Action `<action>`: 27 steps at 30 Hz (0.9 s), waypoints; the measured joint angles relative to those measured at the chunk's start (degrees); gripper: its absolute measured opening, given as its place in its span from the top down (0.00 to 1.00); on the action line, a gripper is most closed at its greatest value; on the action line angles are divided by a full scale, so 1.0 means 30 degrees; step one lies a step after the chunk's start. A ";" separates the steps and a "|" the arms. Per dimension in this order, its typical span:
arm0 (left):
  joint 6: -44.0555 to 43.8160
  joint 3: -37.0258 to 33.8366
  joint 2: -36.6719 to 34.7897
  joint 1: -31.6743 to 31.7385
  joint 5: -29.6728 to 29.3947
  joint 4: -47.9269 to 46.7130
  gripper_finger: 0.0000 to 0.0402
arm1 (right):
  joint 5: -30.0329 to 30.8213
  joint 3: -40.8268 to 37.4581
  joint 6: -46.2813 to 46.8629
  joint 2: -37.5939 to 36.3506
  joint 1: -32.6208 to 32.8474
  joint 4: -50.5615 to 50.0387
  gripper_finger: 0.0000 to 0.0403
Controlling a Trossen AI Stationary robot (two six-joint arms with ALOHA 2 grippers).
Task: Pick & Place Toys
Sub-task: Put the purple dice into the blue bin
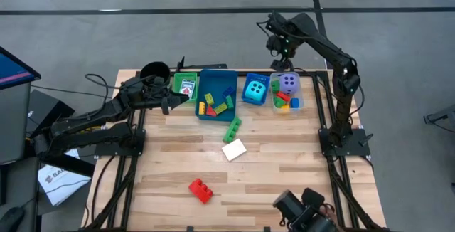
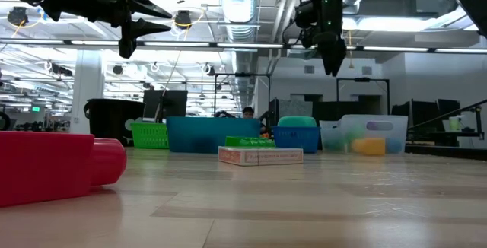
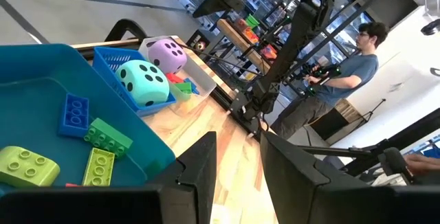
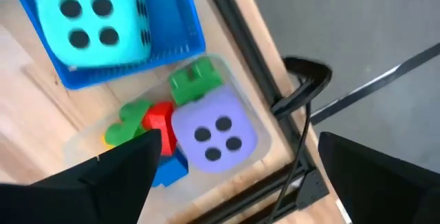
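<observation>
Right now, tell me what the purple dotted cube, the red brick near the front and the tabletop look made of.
Purple dotted cube: probably soft foam or plush, with rounded corners and a matte face. Red brick: likely moulded plastic, studded and evenly coloured. Tabletop: pale wood planks, grain and seams visible.

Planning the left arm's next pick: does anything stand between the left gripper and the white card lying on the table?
Nothing visible does. The left gripper hangs over the table's far left by the teal tray; the white card lies on open wood, the green brick just beyond it.
</observation>
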 joint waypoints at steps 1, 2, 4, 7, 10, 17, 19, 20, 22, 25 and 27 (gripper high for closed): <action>0.0000 -0.0002 0.0002 0.0000 0.0000 0.0000 0.73 | -0.0260 -0.0156 -0.0052 0.0011 -0.0083 -0.0056 0.04; 0.0000 -0.0002 -0.0006 0.0000 0.0000 -0.0007 0.73 | -0.0458 -0.0343 -0.0156 0.0025 -0.0109 -0.0175 0.04; 0.0007 -0.0002 0.0000 0.0000 0.0000 -0.0193 0.73 | -0.0615 -0.0867 -0.0451 0.0029 -0.0142 -0.0396 0.04; 0.0144 -0.0002 0.0000 0.0000 0.0002 -0.0825 0.73 | -0.0781 -0.1608 -0.0784 0.0036 -0.0058 -0.0334 0.04; 0.0364 -0.0002 -0.0005 0.0000 0.0001 -0.1520 0.73 | -0.0801 -0.2413 -0.0842 0.0040 -0.0090 -0.0355 0.04; 0.0372 -0.0002 0.0002 0.0000 0.0007 -0.2047 0.73 | -0.0763 -0.4636 -0.1063 -0.0849 -0.0756 -0.0320 0.04; 0.0372 0.0000 0.0002 0.0000 0.0000 -0.2047 0.73 | -0.0759 -0.5556 -0.1289 -0.1362 -0.0963 -0.0168 0.04; 0.0372 -0.0002 0.0002 0.0000 0.0003 -0.2047 0.73 | -0.0751 -0.6037 -0.1480 -0.1653 -0.1079 0.0048 0.04; 0.0370 0.0000 0.0002 -0.0007 0.0000 -0.2047 0.73 | -0.0737 -0.7093 -0.2013 -0.2197 -0.1289 0.0550 0.04; 0.0370 0.0006 0.0002 -0.0007 -0.0007 -0.2047 0.73 | -0.0731 -0.8445 -0.3237 -0.3013 -0.1498 0.1772 0.04; 0.0364 0.0001 0.0002 -0.0007 -0.0007 -0.2047 0.73 | -0.0731 -0.9078 -0.4016 -0.3453 -0.1486 0.2501 0.04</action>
